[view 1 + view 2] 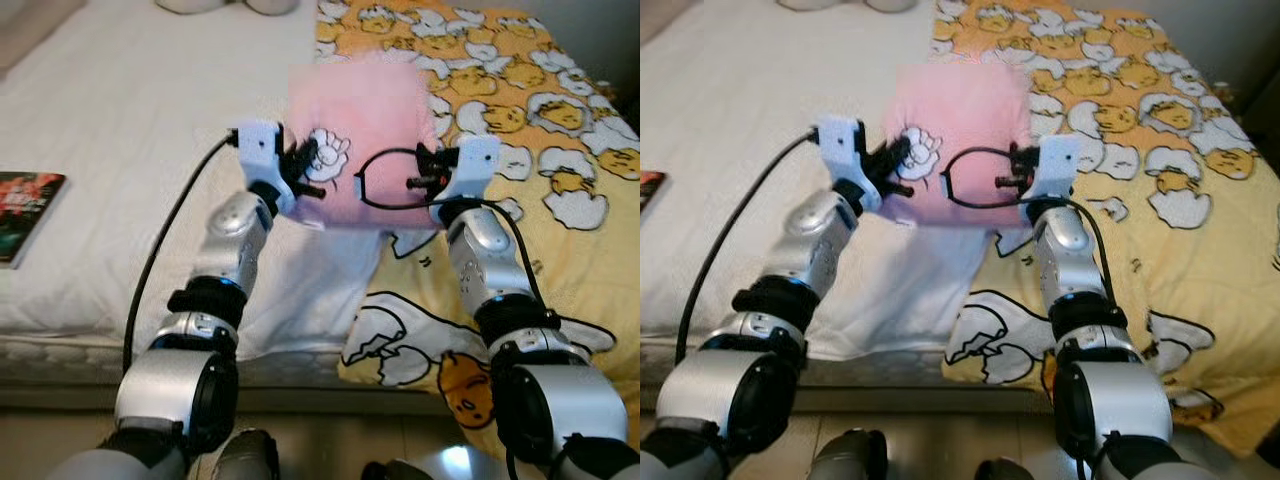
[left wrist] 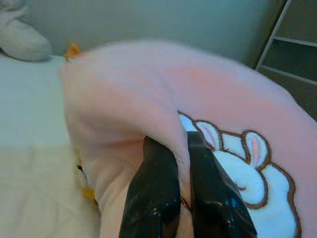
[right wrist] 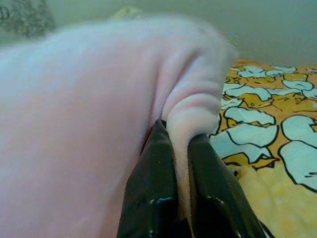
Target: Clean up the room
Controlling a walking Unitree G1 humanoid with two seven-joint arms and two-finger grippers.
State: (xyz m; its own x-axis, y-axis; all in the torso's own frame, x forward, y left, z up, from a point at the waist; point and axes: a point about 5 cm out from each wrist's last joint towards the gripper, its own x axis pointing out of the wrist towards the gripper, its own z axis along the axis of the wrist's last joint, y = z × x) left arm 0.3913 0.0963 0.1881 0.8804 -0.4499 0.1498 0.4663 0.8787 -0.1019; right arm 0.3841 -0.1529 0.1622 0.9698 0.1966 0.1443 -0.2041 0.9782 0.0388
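Pink pillow (image 1: 360, 120) pinched by both grippers' fingers (image 2: 153, 193).

A blanket (image 1: 355, 120) lies on the bed (image 1: 120, 110), a book (image 1: 25, 210) far left.

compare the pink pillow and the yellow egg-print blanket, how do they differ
The pink pillow is plain pink with a white bunny patch; the yellow blanket is covered in white egg shapes.
The pink pillow is small and held up, pinched by the left tool and the right tool; the yellow blanket is large, spread on the bed and hanging over its edge, and neither tool holds it.
Both are soft fabric.
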